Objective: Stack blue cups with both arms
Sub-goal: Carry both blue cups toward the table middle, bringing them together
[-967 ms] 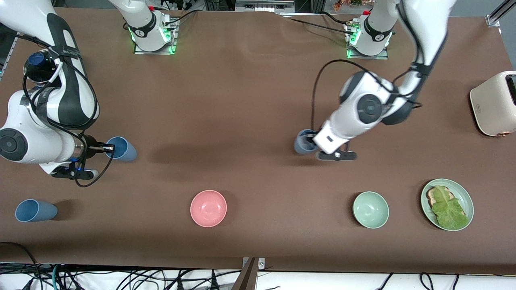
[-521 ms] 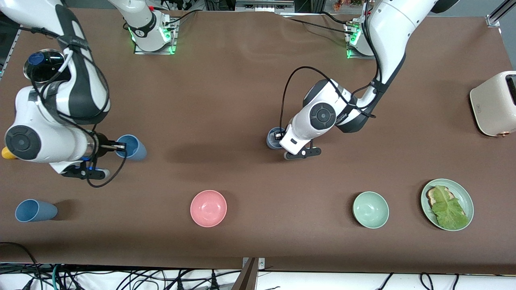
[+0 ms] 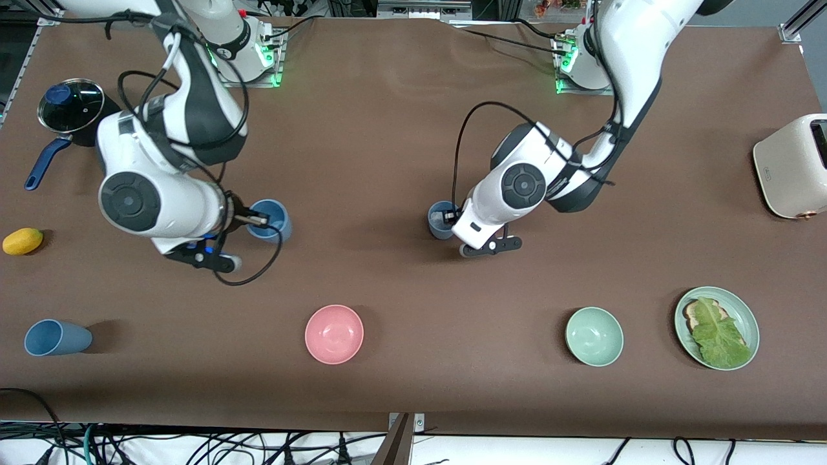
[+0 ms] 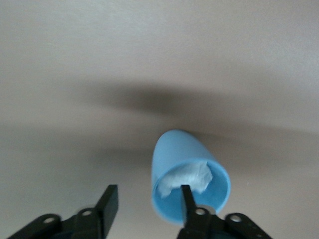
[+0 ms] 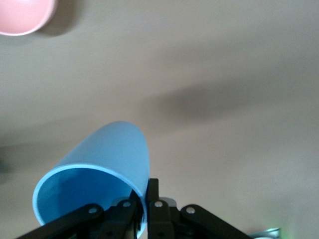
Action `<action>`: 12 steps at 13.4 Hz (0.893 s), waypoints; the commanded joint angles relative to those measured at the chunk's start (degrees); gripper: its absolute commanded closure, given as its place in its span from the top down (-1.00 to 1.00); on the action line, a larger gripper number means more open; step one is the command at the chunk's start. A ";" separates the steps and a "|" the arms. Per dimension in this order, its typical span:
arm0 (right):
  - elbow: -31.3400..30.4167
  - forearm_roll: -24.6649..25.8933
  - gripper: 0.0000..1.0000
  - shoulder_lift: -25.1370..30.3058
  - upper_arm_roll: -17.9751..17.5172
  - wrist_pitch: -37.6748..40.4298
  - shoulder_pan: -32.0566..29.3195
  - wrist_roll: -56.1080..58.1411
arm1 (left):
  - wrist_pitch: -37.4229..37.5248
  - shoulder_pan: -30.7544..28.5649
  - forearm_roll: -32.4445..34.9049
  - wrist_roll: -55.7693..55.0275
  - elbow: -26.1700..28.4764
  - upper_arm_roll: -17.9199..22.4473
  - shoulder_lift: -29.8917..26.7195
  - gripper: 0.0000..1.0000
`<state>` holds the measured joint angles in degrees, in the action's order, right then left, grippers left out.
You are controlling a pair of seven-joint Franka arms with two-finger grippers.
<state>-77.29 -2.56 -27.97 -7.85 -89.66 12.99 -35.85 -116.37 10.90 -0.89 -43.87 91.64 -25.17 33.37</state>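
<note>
My right gripper (image 3: 255, 219) is shut on the rim of the sky blue cup (image 3: 271, 219) and holds it above the table, between the right arm's end and the middle. In the right wrist view one finger is inside the cup (image 5: 99, 169) and one outside, with my right gripper (image 5: 144, 201) pinching the wall. The slate blue cup (image 3: 441, 219) is near the table's middle. My left gripper (image 3: 452, 216) is open at it. In the left wrist view one finger (image 4: 187, 204) is inside the cup (image 4: 184, 174) and the other stands well outside, so my left gripper (image 4: 148, 188) straddles the wall.
A third blue cup (image 3: 57, 338) stands upright at the right arm's end, near the front camera. A pink bowl (image 3: 334, 334), a pale green bowl (image 3: 594, 336) and a plate of toast and lettuce (image 3: 743, 310) lie nearer the camera. A toaster (image 3: 791, 166), a lidded pot (image 3: 70, 106) and a yellow fruit (image 3: 22, 241) are at the ends.
My right arm has carried the sky blue cup toward the table's middle. My left arm brought the slate blue cup toward the middle and is still moving.
</note>
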 commanded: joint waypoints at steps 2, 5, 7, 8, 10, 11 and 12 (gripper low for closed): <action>3.73 -2.72 -1.00 -1.47 0.21 -0.07 7.72 -15.17 | 6.75 -3.24 3.42 3.60 0.03 0.73 -7.95 1.00; 5.48 -2.89 -1.00 -4.19 0.21 -6.04 13.88 -25.64 | 12.38 -7.45 6.77 13.86 -0.32 0.82 -13.92 1.00; 8.37 -2.89 -1.00 -7.18 0.21 -9.46 17.14 -32.15 | 14.49 -11.84 6.87 20.72 -0.32 0.73 -18.14 1.00; 10.04 -2.89 -1.00 -9.02 0.21 -11.14 18.81 -35.31 | 15.89 -14.39 6.78 25.02 -0.41 0.64 -20.17 1.00; 13.12 -2.89 -1.00 -12.10 0.21 -14.65 20.93 -40.16 | 20.19 -17.91 6.17 32.24 -0.93 0.64 -23.60 1.00; 14.09 -2.89 -1.00 -13.24 -0.05 -15.97 21.54 -41.92 | 22.91 -19.32 5.81 34.10 -1.55 0.64 -24.05 1.00; 14.36 -2.98 -1.00 -13.69 -0.66 -17.20 21.72 -43.07 | 25.03 -20.90 4.77 35.07 -2.94 0.99 -24.23 1.00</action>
<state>-67.71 -4.78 -38.69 -8.11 -106.21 34.21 -76.02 -94.93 -7.83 4.88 -12.36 89.90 -23.97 10.34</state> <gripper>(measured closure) 0.943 0.000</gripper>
